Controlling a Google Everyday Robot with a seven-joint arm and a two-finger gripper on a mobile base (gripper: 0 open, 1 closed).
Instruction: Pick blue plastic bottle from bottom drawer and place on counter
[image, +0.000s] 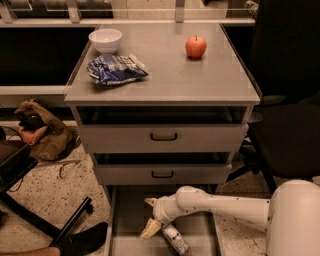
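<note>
The blue plastic bottle (174, 240) lies on its side on the floor of the open bottom drawer (125, 220), near the front. My gripper (150, 215) is down in that drawer, pointing left. It sits just left of and above the bottle, with its cream fingers (150, 229) spread and nothing between them. The lower finger is close to the bottle's upper end. The white arm (225, 205) comes in from the lower right. The counter (165, 75) is the grey cabinet top above.
On the counter are a white bowl (105, 39), a blue-and-white snack bag (115, 69) and a red apple (196, 46). Two shut drawers with black handles (163, 136) overhang the open drawer. A brown bag (42, 131), a chair leg and a shoe are at left.
</note>
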